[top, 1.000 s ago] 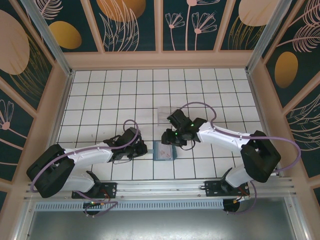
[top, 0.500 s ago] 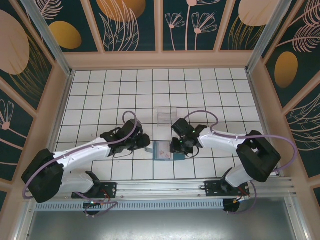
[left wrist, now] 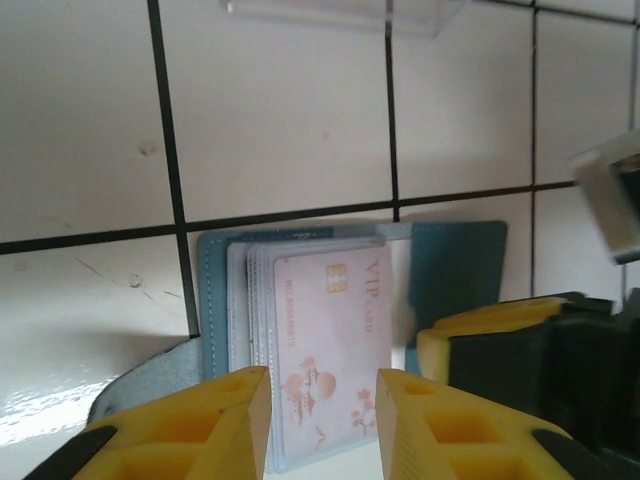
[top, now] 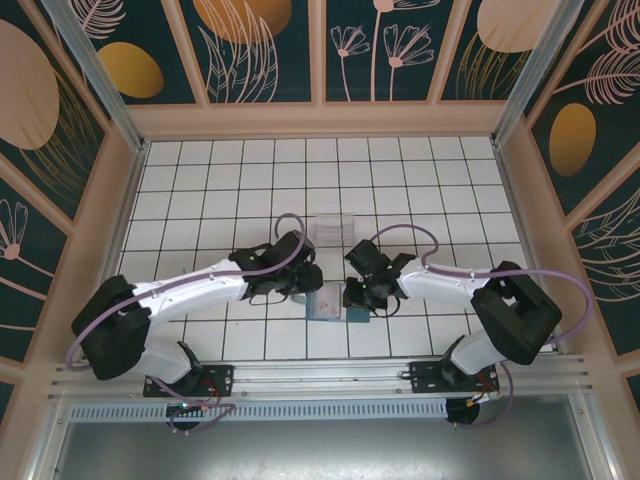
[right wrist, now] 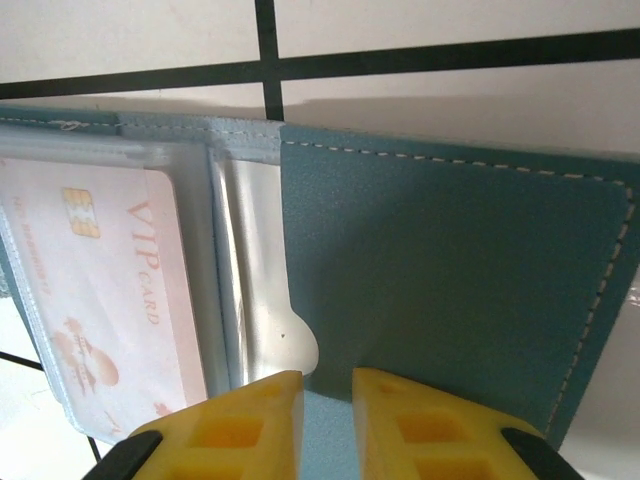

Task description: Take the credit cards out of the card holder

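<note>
The left claw (left wrist: 323, 390) hangs open over the pink VIP card (left wrist: 330, 320) in the open card holder (left wrist: 455, 270). The right claw (right wrist: 327, 390) stands nearly closed at its edge, grip unclear.

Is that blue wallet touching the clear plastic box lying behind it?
Apart. The left wrist view shows a stretch of bare white tile and a black grout line between the card holder and the clear plastic box.

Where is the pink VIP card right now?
In the left wrist view, the pink VIP card lies in the open card holder, just beyond the left tool.
</note>
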